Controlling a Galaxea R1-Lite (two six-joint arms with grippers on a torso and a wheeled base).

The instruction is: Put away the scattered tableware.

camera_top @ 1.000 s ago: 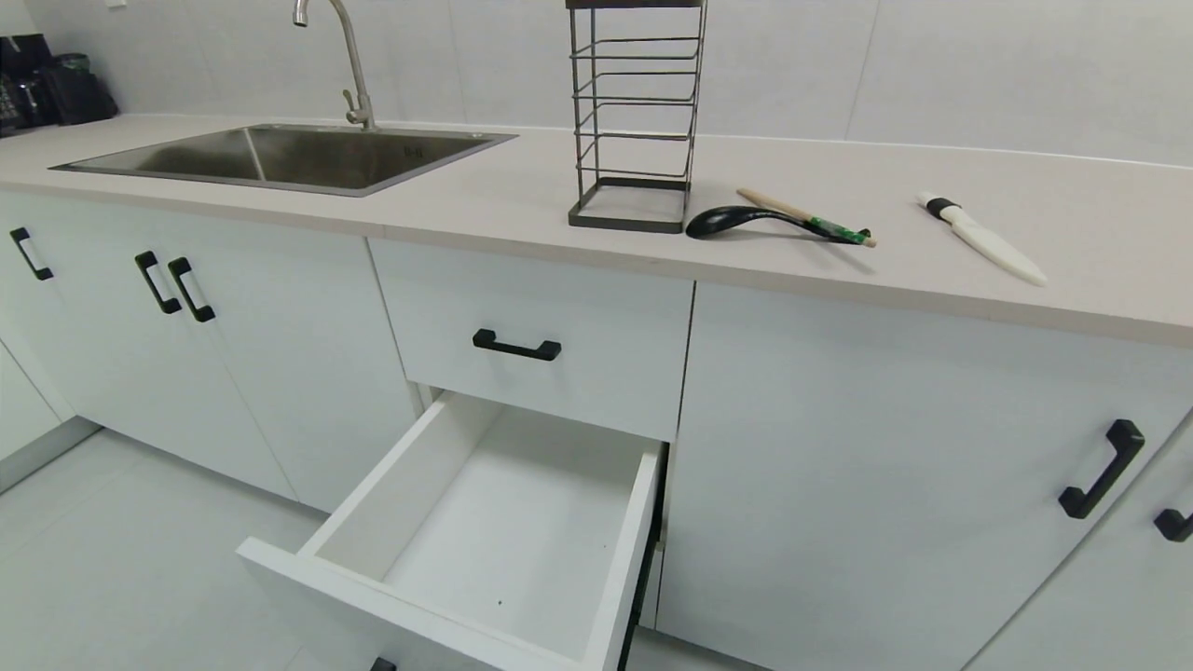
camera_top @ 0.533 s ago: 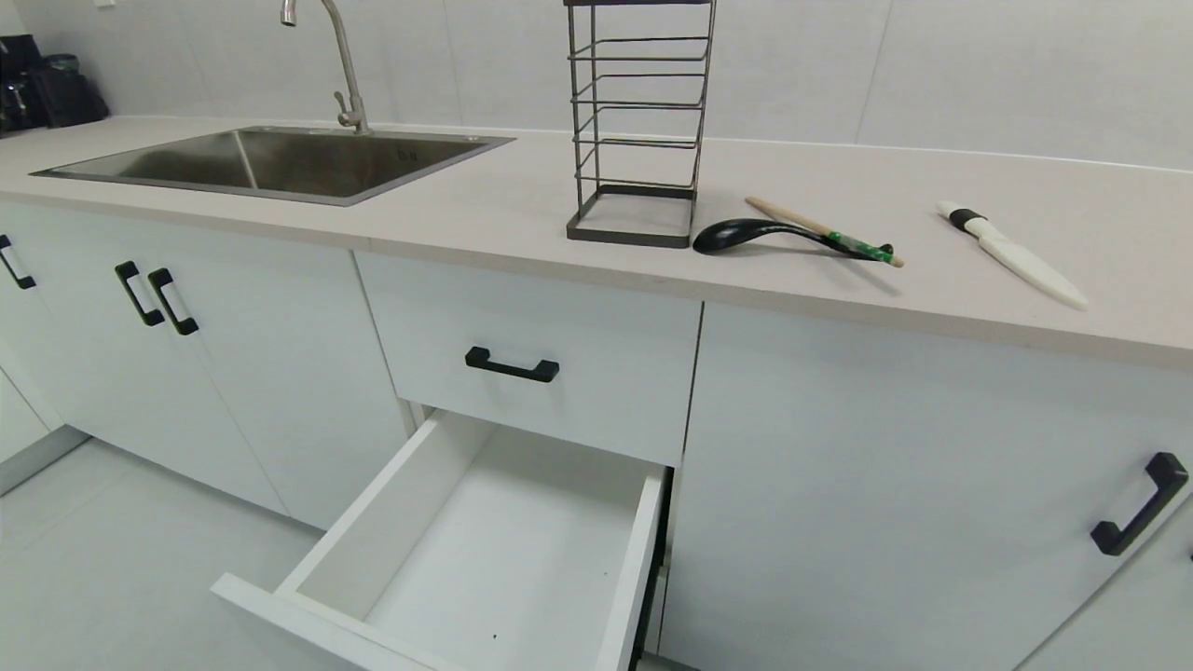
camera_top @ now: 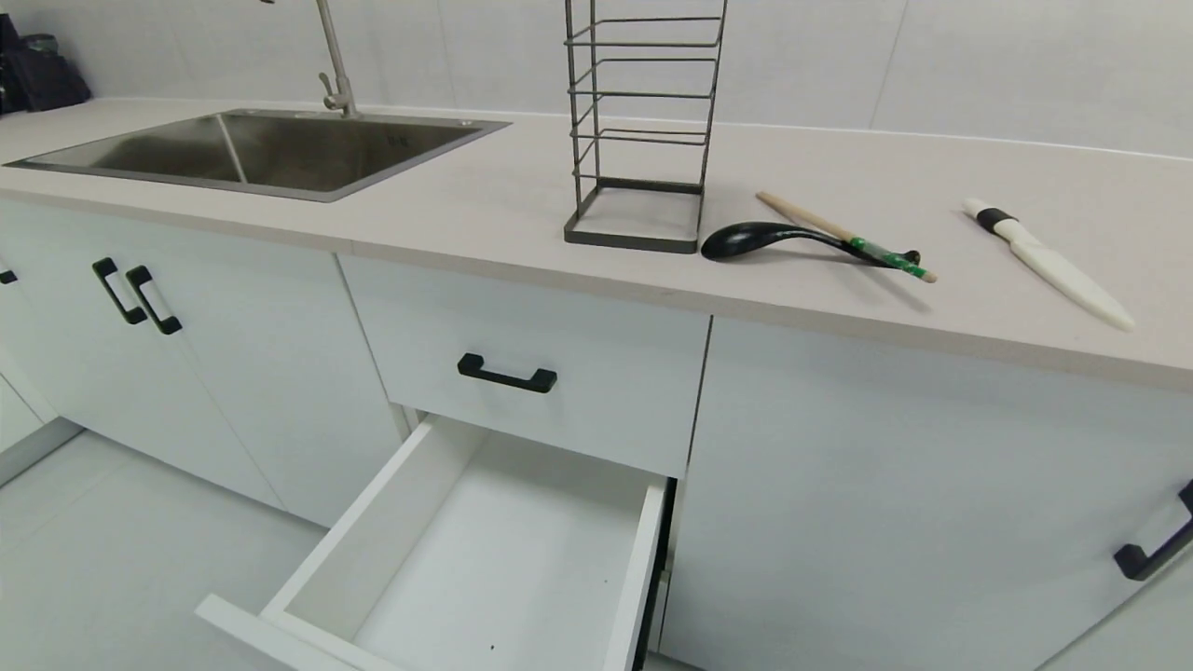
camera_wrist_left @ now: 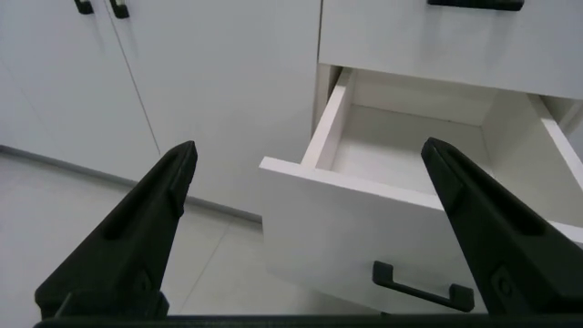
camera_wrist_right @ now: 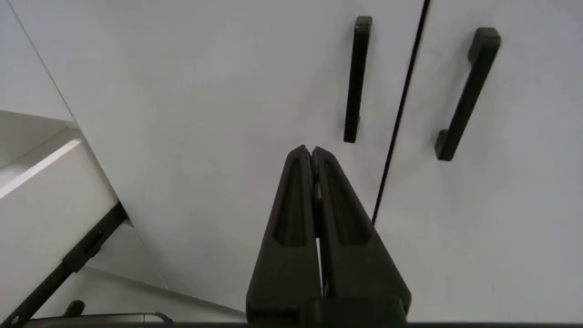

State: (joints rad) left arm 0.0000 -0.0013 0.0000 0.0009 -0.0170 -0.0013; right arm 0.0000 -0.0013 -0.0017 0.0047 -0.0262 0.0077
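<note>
Spoon (camera_top: 736, 242), chopsticks (camera_top: 811, 219) and knife (camera_top: 1053, 270) lie loose on the worktop (camera_top: 485, 210) while the drawer (camera_top: 368, 536) below stands pulled out, presumably to receive them; left jaws spread before it, right jaws pressed together.

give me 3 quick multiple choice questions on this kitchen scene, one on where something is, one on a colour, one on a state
1. Seen from the robot, the ladle lies where relative to the wire rack?
A) to its left
B) to its right
C) behind it

2. The knife on the counter is:
A) white with a black band
B) red
C) green

3. The lower drawer is:
A) shut
B) pulled out, no tableware inside
C) pulled out, ladle inside

Answers:
1 B, its bowl sits just off the rack's right foot.
2 A, it is pale along its length with one dark ring.
3 B, it juts from the cabinet and only its white bottom shows.
</note>
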